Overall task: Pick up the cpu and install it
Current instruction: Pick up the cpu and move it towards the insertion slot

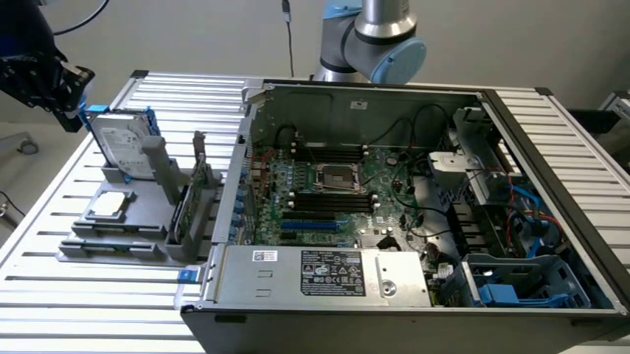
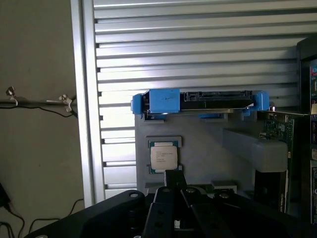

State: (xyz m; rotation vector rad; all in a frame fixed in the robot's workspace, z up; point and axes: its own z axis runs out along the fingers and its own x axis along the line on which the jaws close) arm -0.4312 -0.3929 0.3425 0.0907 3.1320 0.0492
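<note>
The hand [image 2: 173,179], fingers pressed together, points toward the cpu [image 2: 164,157], whose print is unreadable.

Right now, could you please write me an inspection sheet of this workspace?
Surface: slatted metal table, bearing a grey holder and an open computer case.
Job's things: cpu lies flat in the holder; motherboard socket sits in the case.
Clutter: hard drive stands upright in the holder.
Grippers: tool shut, holding nothing, apart from the cpu.
Cables: black cables and blue cables inside the case.
Surroundings: pale wall behind; a robot arm and a hanging cable there too.
</note>
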